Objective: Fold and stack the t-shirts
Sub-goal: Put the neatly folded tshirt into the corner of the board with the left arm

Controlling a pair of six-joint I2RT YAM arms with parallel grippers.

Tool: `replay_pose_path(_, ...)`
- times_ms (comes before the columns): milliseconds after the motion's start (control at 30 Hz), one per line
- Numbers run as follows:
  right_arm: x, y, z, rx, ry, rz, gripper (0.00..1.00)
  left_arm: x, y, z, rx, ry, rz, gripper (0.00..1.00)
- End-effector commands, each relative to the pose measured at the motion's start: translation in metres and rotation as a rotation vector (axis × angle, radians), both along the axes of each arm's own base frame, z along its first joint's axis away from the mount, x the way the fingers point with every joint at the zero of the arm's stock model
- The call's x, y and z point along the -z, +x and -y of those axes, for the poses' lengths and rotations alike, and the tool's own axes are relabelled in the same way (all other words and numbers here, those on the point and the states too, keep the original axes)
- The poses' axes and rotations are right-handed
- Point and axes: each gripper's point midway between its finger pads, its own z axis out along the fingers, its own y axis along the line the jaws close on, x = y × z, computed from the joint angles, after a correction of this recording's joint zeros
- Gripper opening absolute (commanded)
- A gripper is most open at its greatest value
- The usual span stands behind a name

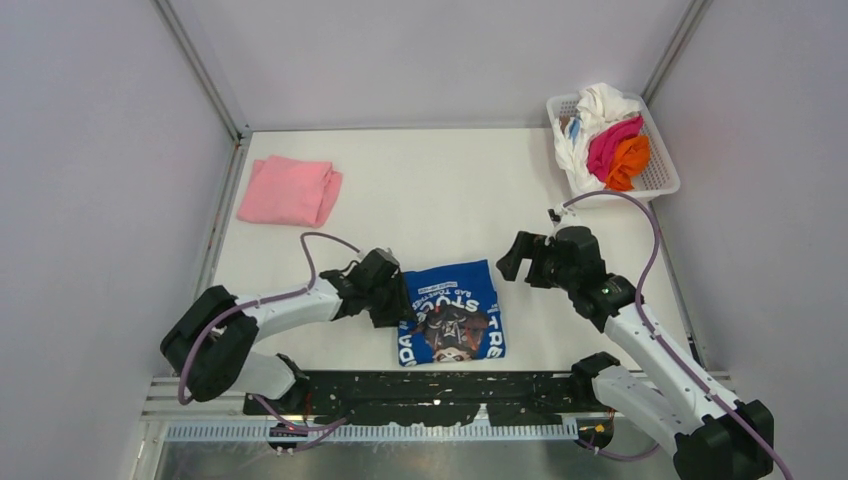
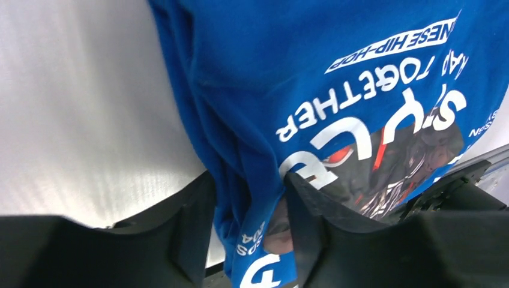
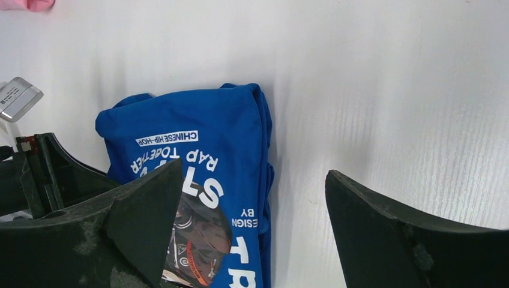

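White tabletop (image 1: 450, 180) fills the middle of the overhead view. Low centre lies the folded blue t-shirt (image 1: 455, 312), its left edge between the closing fingers of the left gripper (image 1: 402, 300). The right gripper (image 1: 515, 262) hovers just upper right of it, spread wide and holding nothing. A folded pink t-shirt (image 1: 290, 190) sits upper left; crumpled tees (image 1: 615, 150) fill the mesh basket (image 1: 662, 182) upper right.

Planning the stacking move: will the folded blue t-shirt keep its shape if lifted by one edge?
Probably not: the blue t-shirt bunches between the left gripper's fingers, so it would likely droop and unfold. Pushed, layers may wrinkle.
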Motion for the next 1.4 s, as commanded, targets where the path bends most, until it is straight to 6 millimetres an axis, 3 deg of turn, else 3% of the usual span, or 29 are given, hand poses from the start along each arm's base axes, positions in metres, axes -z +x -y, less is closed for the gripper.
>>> replay_pose_path(0,0.0,0.005,0.006,0.013,-0.02,0.027,0.95,0.011,0.005,0.018,0.006,0.029,-0.002,0.43)
replay_pose_path(100,0.0,0.005,0.009,0.02,-0.02,0.029,0.95,0.023,0.009,0.015,0.008,0.12,-0.001,0.19)
replay_pose_path(133,0.0,0.006,0.01,0.025,-0.022,0.03,0.96,0.026,0.015,0.01,-0.002,0.17,0.01,0.05)
replay_pose_path(167,0.0,0.006,0.012,0.027,-0.024,0.03,0.95,0.027,0.021,0.004,0.005,0.225,0.028,0.0)
replay_pose_path(267,0.001,0.007,0.017,0.04,-0.036,0.035,0.95,0.012,0.049,-0.013,0.016,0.404,0.121,0.0)
replay_pose_path(467,0.007,0.008,0.028,0.067,-0.073,0.034,0.95,-0.043,0.116,-0.059,0.078,0.778,0.364,0.0)
replay_pose_path(767,0.02,0.013,0.053,0.16,-0.169,0.005,0.95,-0.098,0.206,-0.119,0.173,1.016,0.504,0.0)
replay_pose_path(1000,0.027,0.014,0.068,0.222,-0.216,-0.016,0.95,-0.142,0.255,-0.177,0.126,1.114,0.567,0.0)
replay_pose_path(1233,0.029,0.015,0.073,0.243,-0.233,-0.024,0.95,-0.18,0.284,-0.222,0.086,1.197,0.598,0.0)
replay_pose_path(1367,0.032,0.016,0.074,0.246,-0.237,-0.034,0.95,-0.203,0.296,-0.237,0.021,1.179,0.627,0.0)
